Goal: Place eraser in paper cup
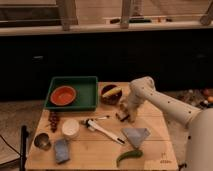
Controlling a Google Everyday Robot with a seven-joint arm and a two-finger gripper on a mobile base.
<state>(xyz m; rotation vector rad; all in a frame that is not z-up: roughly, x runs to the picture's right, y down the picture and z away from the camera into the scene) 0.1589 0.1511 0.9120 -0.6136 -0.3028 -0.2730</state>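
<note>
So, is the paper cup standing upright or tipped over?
Upright: the paper cup stands on its base, round mouth facing up. The gripper is low beside the eraser, away from the cup.

The gripper [127,115] hangs low near the dark bowl [111,94]. Between it and the paper cup [70,128] lies 1 white-handled utensil [104,130] (flat on the wood). Bare table [100,150] runs along the utensil's near side.
</note>
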